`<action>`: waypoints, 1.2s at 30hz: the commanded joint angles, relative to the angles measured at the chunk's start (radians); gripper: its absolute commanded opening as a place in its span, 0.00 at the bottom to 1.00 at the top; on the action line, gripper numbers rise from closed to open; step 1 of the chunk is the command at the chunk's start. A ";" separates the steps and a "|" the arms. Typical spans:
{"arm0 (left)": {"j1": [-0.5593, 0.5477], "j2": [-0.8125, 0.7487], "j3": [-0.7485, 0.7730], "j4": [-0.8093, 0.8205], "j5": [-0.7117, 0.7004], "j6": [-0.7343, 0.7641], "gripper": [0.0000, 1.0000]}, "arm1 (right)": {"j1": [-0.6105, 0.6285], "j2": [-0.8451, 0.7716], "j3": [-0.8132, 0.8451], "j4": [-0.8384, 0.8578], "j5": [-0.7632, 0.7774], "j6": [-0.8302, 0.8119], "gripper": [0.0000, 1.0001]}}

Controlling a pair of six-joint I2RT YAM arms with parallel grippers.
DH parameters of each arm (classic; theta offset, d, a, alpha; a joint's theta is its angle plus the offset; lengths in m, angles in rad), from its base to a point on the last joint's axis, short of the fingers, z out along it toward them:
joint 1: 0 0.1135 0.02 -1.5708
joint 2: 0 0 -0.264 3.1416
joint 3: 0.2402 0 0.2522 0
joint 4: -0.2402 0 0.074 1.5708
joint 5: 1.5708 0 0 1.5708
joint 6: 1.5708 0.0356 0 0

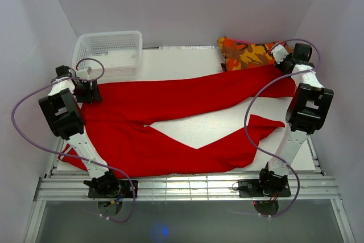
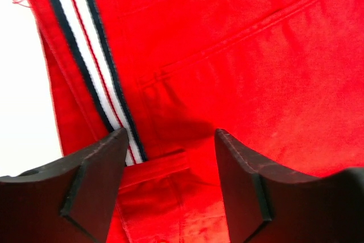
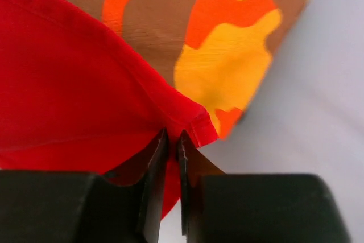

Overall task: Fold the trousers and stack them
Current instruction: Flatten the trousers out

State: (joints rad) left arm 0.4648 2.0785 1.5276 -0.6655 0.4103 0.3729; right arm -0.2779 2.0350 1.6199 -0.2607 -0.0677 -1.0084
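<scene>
Left jaws, black and close up in the wrist view, hung spread wide just above the waist end of the trousers [image 1: 170, 103]. They gripped nothing, and the navy-white striped trim [image 2: 94, 55] sat beside them. Right jaws were pinched shut on the hem corner [image 3: 199, 124] of the far leg.

The trousers lay spread across the worktop [image 1: 193, 126]. The waist was at the left edge, the far leg ran to the back right, and the near leg [image 1: 227, 146] lay skewed along the front.

We judged the step to be the 1st fold, far leg onto near leg. To do it well, the left side needed to drop and close on the waistband through both layers. Both ends would then lift together, w/ the cloth kept taut between the arms and the edges matched before setting down. The near leg prob. wanted straightening first.

Obstacles:
- The camo garment [image 1: 244, 52] lay touching under the gripped hem and could get dragged along, so lift clear before moving.
- The white basket [image 1: 108, 37] stood just beside the waist at the back left.
- The right arm's purple cable [image 1: 248, 119] looped over the near leg's cuff area, approx. where the fold would land.
</scene>
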 commanded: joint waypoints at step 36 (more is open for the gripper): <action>-1.653 -0.487 -0.442 0.435 0.110 0.236 0.81 | -0.043 -0.325 -0.578 -0.727 -0.563 -0.188 0.46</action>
State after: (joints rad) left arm -1.1275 1.5414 1.0016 -0.3885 0.5991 0.6262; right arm -0.3256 1.6928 1.0363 -1.0092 -0.5644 -1.2354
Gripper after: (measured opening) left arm 0.824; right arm 0.509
